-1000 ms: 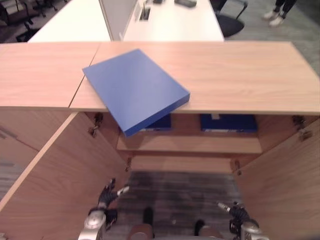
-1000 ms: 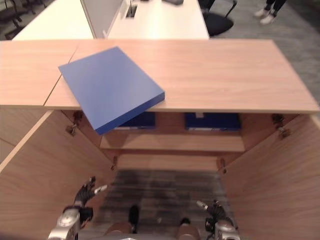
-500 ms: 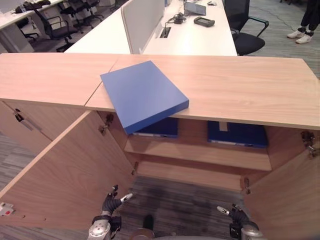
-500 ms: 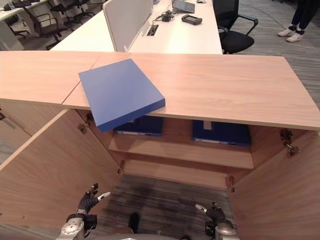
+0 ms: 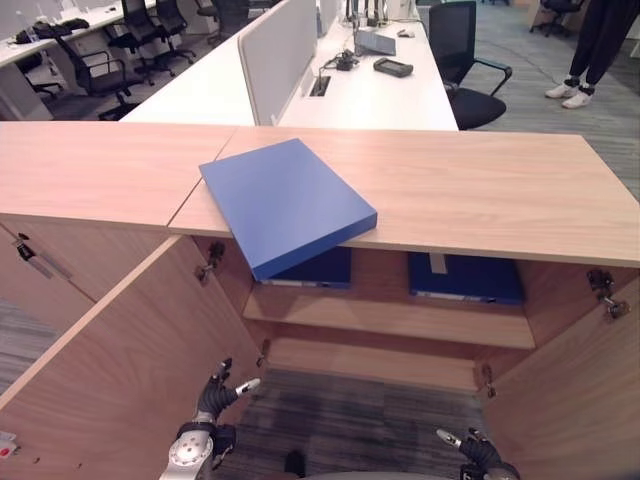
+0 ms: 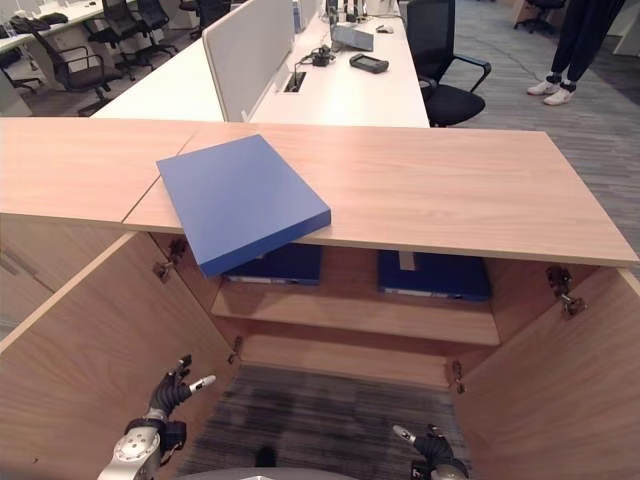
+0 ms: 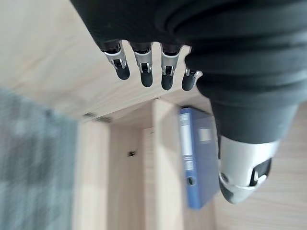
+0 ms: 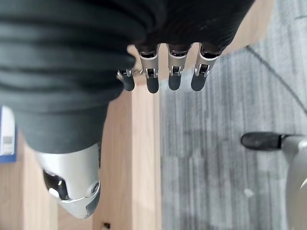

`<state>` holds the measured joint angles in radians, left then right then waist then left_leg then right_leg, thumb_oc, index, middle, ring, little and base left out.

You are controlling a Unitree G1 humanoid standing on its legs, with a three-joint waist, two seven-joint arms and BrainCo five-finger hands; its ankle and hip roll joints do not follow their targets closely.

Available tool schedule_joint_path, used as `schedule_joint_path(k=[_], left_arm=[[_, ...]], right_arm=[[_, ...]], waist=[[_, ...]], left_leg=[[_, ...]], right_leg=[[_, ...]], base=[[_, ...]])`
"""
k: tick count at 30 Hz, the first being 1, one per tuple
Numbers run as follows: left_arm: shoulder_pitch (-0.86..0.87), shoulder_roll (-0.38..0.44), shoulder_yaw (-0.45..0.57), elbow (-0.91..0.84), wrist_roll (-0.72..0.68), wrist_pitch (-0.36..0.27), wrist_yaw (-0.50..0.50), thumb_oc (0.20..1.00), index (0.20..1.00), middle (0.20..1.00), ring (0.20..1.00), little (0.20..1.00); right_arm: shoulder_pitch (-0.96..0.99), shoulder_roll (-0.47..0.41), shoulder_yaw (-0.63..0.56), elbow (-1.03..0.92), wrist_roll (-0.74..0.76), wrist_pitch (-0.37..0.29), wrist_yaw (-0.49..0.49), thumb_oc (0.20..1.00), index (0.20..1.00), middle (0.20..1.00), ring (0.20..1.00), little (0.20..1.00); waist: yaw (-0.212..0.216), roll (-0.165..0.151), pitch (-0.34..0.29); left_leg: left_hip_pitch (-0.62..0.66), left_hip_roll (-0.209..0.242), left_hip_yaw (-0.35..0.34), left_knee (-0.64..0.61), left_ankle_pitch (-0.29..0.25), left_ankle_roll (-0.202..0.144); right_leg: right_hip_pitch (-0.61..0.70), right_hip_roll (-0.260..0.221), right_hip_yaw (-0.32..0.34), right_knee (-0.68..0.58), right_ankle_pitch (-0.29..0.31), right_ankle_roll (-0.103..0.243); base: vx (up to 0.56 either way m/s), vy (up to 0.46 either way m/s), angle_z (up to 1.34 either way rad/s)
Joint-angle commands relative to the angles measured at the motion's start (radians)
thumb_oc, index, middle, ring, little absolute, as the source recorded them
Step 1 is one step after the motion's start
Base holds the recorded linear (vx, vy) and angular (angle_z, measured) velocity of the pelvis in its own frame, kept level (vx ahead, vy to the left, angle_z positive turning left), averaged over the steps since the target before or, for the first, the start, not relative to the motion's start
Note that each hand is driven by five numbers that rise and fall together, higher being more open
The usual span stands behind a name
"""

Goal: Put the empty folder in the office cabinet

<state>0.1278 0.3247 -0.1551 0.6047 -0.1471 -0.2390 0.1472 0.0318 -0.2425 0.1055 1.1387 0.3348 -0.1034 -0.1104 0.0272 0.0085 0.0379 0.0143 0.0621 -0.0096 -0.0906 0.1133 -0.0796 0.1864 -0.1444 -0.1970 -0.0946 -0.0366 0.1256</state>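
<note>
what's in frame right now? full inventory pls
folder: 1, blue, flat on the cabinet top, one corner overhanging the front edge
office cabinet: 1, light wood, both doors swung open
binders: 2, blue, on the upper shelf inside the cabinet
desks: white, behind the cabinet, with a grey divider screen
devices: a few dark items on the desk, too small to name
office chairs: black, one right of the desk, more at far left
person: 1, dark trousers, white shoes, far right
left hand: low by the left door, fingers straight, empty
right hand: low by the right door, fingers straight, empty
</note>
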Motion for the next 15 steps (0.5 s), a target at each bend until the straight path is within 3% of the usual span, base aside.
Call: schedule_joint_path(k=[1,2,7,12,15], left_arm=[[-0.072,0.062,0.034,-0.065,0.148,-0.056,0.114,1.0,1.0,1.0,1.0,1.0],[-0.07,0.062,0.034,-0.067,0.15,-0.055,0.115,1.0,1.0,1.0,1.0,1.0],[-0.062,0.152,0.055,-0.243,0.43,-0.058,0.321,1.0,1.0,1.0,1.0,1.0],[-0.061,0.233,0.103,-0.318,0.646,-0.01,0.491,1.0,1.0,1.0,1.0,1.0],[-0.061,0.25,0.119,-0.333,0.697,0.009,0.527,1.0,1.0,1.0,1.0,1.0]], right_arm=[[-0.04,0.022,-0.016,-0.007,0.022,-0.036,-0.021,1.0,1.0,1.0,1.0,1.0],[-0.04,0.023,-0.016,-0.006,0.022,-0.037,-0.021,1.0,1.0,1.0,1.0,1.0],[-0.033,0.048,-0.003,-0.019,0.026,-0.069,-0.056,1.0,1.0,1.0,1.0,1.0],[-0.028,0.059,0.019,-0.018,0.032,-0.077,-0.059,1.0,1.0,1.0,1.0,1.0],[-0.017,0.067,0.027,-0.028,0.038,-0.08,-0.055,1.0,1.0,1.0,1.0,1.0]], waist=[[0.021,-0.032,0.021],[0.02,-0.033,0.021],[0.041,-0.058,0.009],[0.048,-0.068,-0.004],[0.046,-0.071,-0.009]], left_leg=[[0.103,0.016,-0.038,0.025,-0.159,-0.028],[0.103,0.016,-0.038,0.025,-0.159,-0.028],[0.107,0.012,-0.048,0.023,-0.171,-0.025],[0.114,0.009,-0.05,0.019,-0.18,-0.022],[0.113,0.008,-0.045,0.016,-0.181,-0.021]], right_leg=[[-0.044,-0.008,-0.024,0.057,-0.003,0.034],[-0.043,-0.008,-0.024,0.057,-0.003,0.034],[-0.034,-0.012,-0.028,0.056,-0.008,0.044],[-0.034,-0.016,-0.024,0.054,-0.004,0.05],[-0.038,-0.017,-0.02,0.053,-0.001,0.052]], base=[[0.01,0.005,0.07],[0.01,0.011,0.09],[0.01,0.007,0.08],[0.0,0.002,0.01],[0.0,0.0,0.0]])
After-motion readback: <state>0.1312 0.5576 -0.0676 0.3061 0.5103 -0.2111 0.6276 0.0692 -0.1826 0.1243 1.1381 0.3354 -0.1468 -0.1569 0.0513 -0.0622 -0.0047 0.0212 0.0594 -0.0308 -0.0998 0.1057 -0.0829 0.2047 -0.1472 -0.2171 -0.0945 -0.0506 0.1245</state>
